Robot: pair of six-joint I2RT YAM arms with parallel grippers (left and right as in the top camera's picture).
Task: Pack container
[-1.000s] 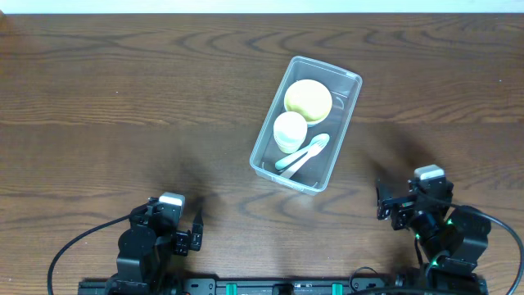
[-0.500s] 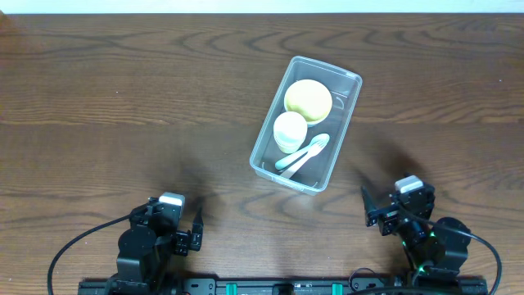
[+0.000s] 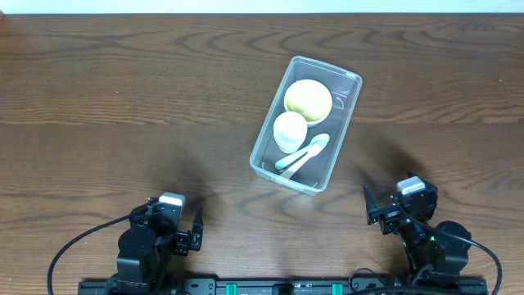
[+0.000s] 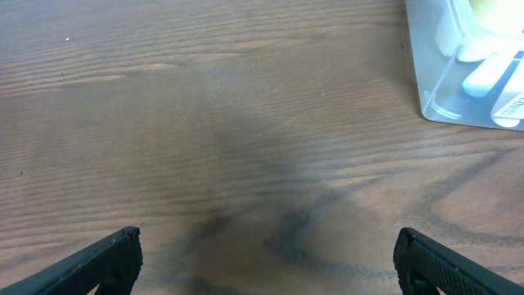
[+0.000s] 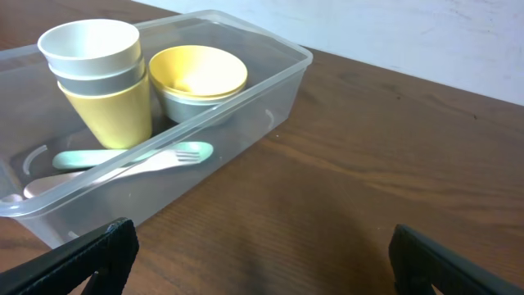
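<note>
The container is a clear rectangular bin lying at an angle right of the table's middle. It holds a yellow bowl, stacked cups and pale cutlery. In the right wrist view the container sits ahead to the left, with the cups, bowl and fork inside. Its corner shows in the left wrist view. My left gripper is open and empty at the front left. My right gripper is open and empty at the front right, apart from the container.
The dark wooden table carries nothing else in view. Both arm bases sit at the front edge. A pale wall shows beyond the table's far edge.
My right arm has drawn back a little to the left and toward the front edge, then nearly stopped. The left arm and the container have not moved.
</note>
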